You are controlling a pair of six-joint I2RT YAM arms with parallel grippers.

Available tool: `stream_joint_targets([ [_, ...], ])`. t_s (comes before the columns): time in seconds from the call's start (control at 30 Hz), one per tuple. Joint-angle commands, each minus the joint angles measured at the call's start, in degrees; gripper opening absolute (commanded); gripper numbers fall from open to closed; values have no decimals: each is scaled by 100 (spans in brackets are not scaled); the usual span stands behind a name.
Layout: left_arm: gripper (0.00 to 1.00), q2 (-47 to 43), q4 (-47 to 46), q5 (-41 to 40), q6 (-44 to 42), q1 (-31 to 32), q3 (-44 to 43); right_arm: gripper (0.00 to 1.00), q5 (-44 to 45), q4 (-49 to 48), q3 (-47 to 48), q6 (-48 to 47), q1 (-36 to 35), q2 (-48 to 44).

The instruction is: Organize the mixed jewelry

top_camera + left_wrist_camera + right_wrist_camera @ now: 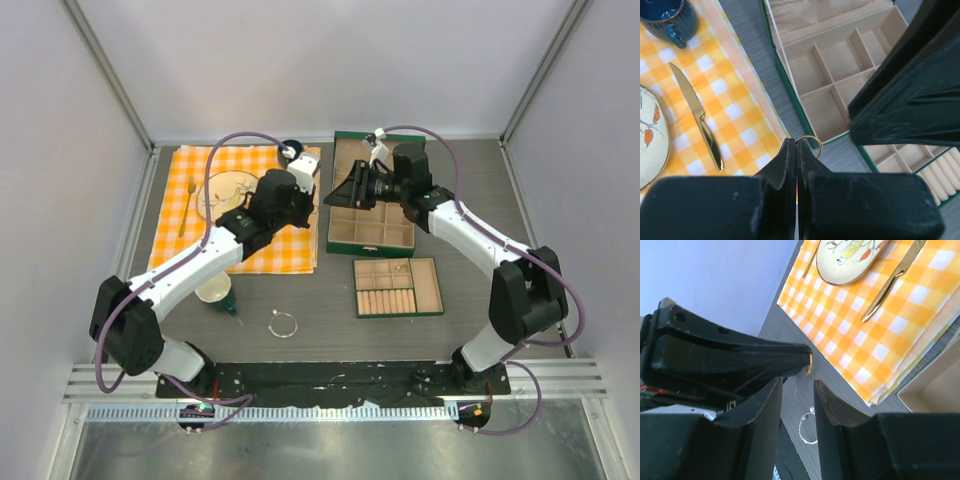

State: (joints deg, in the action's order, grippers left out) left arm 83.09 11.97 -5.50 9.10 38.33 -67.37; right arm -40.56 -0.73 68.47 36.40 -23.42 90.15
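Barely starting: pinching the gold ring (pixel 811 138) in the left fingers (pixel 787 156) beside the box (pixel 832 82), holding the right fingers (pixel 765 410) narrowly apart, empty, leaving the bangle (pixel 283 324) on the counter (pixel 320 300).

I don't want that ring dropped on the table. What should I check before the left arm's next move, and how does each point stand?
1. Grip on the gold ring: ok, the left gripper is shut on its edge.
2. Ring above the green box: not ok, it seems short of the rim.
3. The nearest compartments free: ok, they look empty.
4. The right gripper out of the way: not ok, it is open and close alongside.
5. The silver bangle located: ok, lying on the table.
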Motion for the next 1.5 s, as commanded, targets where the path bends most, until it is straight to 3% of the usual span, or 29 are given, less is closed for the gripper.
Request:
stream_joint_targets([
  [0.0,0,-56,-467,-21,303,-1,-83,37,21,-428,465,113,-172,178],
  [1.47,0,-144,-406,49,426,-18,-136,25,303,-278,246,-292,-374,381],
])
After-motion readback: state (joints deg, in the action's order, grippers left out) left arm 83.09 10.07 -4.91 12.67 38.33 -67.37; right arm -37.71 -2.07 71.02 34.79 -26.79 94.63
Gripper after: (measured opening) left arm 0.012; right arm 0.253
